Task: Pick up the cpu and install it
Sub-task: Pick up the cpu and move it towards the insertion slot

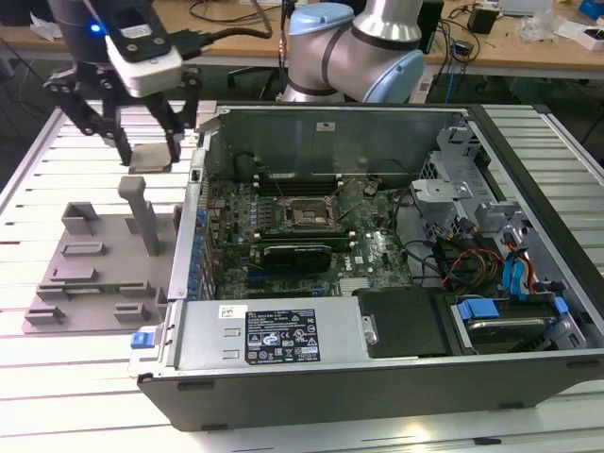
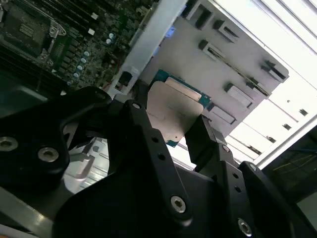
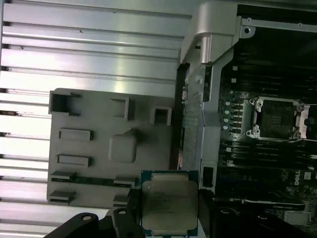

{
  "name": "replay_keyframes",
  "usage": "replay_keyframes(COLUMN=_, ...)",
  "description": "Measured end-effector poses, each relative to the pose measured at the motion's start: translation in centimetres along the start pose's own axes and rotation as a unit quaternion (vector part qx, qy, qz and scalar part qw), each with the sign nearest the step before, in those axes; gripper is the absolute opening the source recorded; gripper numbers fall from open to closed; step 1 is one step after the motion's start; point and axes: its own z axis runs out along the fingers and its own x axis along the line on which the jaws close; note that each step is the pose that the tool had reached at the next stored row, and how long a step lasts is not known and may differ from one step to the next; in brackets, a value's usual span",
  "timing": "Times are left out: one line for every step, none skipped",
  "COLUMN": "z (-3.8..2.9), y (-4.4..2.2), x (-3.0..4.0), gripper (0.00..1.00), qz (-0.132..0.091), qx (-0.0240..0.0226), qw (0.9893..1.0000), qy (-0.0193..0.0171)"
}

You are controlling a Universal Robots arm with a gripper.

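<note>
While aloft near the grey tray [image 1: 113,274], jaws tight on the cpu [image 3: 169,206], beside the open computer case [image 1: 283,387].

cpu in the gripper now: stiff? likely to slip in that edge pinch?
Likely stiff: the cpu sits flat and unbent in the gripper. Probably light: it is thin, and small beside the grey tray. Slip seems possible: it is held by two thin edges, and its metal top looks smooth.
</note>
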Motion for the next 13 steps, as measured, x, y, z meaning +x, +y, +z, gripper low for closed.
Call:
replay_keyframes(z=0.05, y=-0.07, x=-0.92, gripper=0.55, qz=0.0, qx=-0.0001, qw=1.0, qy=0.0001)
replay_keyframes(z=0.08, y=-0.13, x=-1.67, gripper=0.55, qz=0.0, qx=-0.0001, qw=1.0, qy=0.0003)
replay_keyframes(z=0.1, y=-0.18, x=-2.39, gripper=0.55, qz=0.0, qx=-0.0001, qw=1.0, qy=0.0006)
replay_keyframes(z=0.13, y=-0.23, x=-2.9, gripper=0.55, qz=0.0, qx=-0.0001, qw=1.0, qy=0.0007)
replay_keyframes(z=0.16, y=-0.26, x=-3.32, gripper=0.55, qz=0.0, qx=-0.0002, qw=1.0, qy=0.0008)
replay_keyframes(z=0.2, y=-0.3, x=-3.94, gripper=0.55, qz=0.0, qx=-0.0002, qw=1.0, qy=0.0011)
replay_keyframes(z=0.23, y=-0.35, x=-4.47, gripper=0.55, qz=0.0, qx=-0.0002, qw=1.0, qy=0.0013)
replay_keyframes(z=0.27, y=-0.39, x=-5.1, gripper=0.55, qz=0.0, qx=-0.0002, qw=1.0, qy=0.0016)
replay_keyframes(z=0.33, y=-0.41, x=-5.74, gripper=0.55, qz=0.0, qx=-0.0002, qw=1.0, qy=0.0018)
replay_keyframes(z=0.4, y=-0.43, x=-6.45, gripper=0.55, qz=0.0, qx=-0.0003, qw=1.0, qy=0.002)
replay_keyframes(z=0.44, y=-0.43, x=-6.9, gripper=0.55, qz=0.0, qx=-0.0003, qw=1.0, qy=0.0021)
replay_keyframes(z=0.48, y=-0.42, x=-7.33, gripper=0.55, qz=0.0, qx=-0.0003, qw=1.0, qy=0.0023)
replay_keyframes(z=0.52, y=-0.4, x=-7.8, gripper=0.55, qz=0.0, qx=-0.0002, qw=1.0, qy=0.0026)
